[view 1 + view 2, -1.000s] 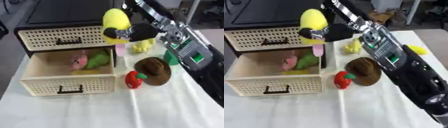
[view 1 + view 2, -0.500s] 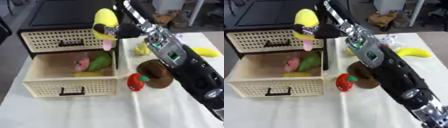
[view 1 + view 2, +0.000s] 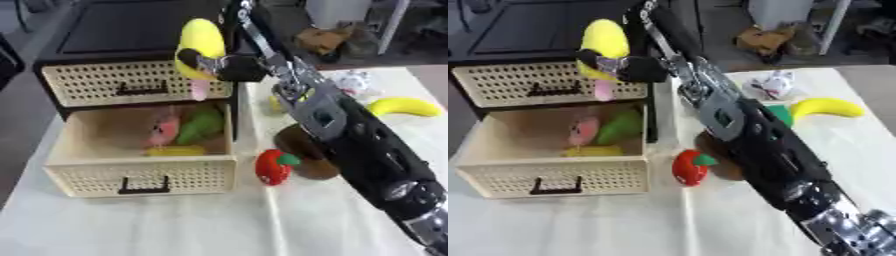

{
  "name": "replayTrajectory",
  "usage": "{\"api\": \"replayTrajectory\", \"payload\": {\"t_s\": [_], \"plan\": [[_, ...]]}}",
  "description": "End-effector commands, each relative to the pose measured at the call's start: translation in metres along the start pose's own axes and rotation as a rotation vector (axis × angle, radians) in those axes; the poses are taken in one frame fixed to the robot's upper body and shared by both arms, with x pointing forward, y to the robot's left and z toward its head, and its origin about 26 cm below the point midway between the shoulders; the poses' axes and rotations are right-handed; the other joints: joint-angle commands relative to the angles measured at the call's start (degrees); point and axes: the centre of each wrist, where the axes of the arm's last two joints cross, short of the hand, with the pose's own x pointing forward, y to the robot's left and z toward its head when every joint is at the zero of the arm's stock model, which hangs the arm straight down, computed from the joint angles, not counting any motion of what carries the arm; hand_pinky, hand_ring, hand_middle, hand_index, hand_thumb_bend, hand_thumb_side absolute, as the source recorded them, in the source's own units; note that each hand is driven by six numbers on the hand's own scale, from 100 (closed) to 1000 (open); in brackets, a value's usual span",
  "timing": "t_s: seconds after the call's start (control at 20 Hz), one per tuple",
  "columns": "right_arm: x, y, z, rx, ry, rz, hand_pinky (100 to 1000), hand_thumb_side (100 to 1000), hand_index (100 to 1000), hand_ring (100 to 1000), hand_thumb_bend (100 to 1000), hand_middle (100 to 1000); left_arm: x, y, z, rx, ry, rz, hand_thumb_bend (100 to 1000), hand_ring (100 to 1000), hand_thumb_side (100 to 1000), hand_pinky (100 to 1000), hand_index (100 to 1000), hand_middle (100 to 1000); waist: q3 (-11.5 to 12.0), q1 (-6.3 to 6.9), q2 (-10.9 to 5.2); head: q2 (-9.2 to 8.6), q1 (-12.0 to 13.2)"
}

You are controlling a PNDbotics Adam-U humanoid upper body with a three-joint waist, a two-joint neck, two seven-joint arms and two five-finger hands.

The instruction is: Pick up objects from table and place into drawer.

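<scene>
A yellow soft toy (image 3: pixel 199 46) with a pink bit hanging down is held up in the air by the right robot hand (image 3: pixel 229 67), whose fingers are curled round the toy's lower part. The open drawer (image 3: pixel 140 172) is just below the robot hand, with pink, green and yellow things already inside. The toy looks light, squashy and not easy to break, so it is best held round its fat middle. A red apple toy (image 3: pixel 272 166) and a yellow banana (image 3: pixel 403 106) are left on the bench (image 3: pixel 219 220), below and beside the arm. The left robot hand is not seen
</scene>
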Motion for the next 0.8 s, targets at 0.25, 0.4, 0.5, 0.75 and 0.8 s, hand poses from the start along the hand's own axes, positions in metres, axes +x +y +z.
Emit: {"api": "replayTrajectory", "payload": {"t_s": [0.25,0.4,0.5,0.75,0.8], "plan": [[0.003,0.023,0.008,0.069,-0.056,0.033,407,710,387,468,698,343,0.005,0.006,-0.005,-0.017,-0.019,-0.017,100,249,867,119,713,297,0.12,0.03,-0.52,-0.39,0.16],[0.004,0.03,0.011,0.108,-0.088,0.064,426,712,433,491,800,387,0.005,0.006,-0.006,-0.019,-0.02,-0.015,100,249,867,119,713,296,0.07,-0.01,-0.48,-0.37,0.19],[0.004,0.033,0.014,0.128,-0.098,0.082,429,704,446,498,811,404,0.005,0.006,-0.006,-0.019,-0.019,-0.015,100,249,866,119,713,296,0.04,-0.02,-0.44,-0.39,0.21],[0.005,0.035,0.016,0.133,-0.121,0.108,449,691,491,525,851,451,0.005,0.006,-0.005,-0.021,-0.016,-0.015,100,247,864,116,712,294,-0.18,-0.16,-0.37,-0.36,0.47],[0.005,0.036,0.017,0.137,-0.125,0.113,452,687,496,528,857,452,0.005,0.006,-0.005,-0.022,-0.016,-0.014,100,247,864,117,711,294,-0.2,-0.17,-0.36,-0.4,0.47]]}}
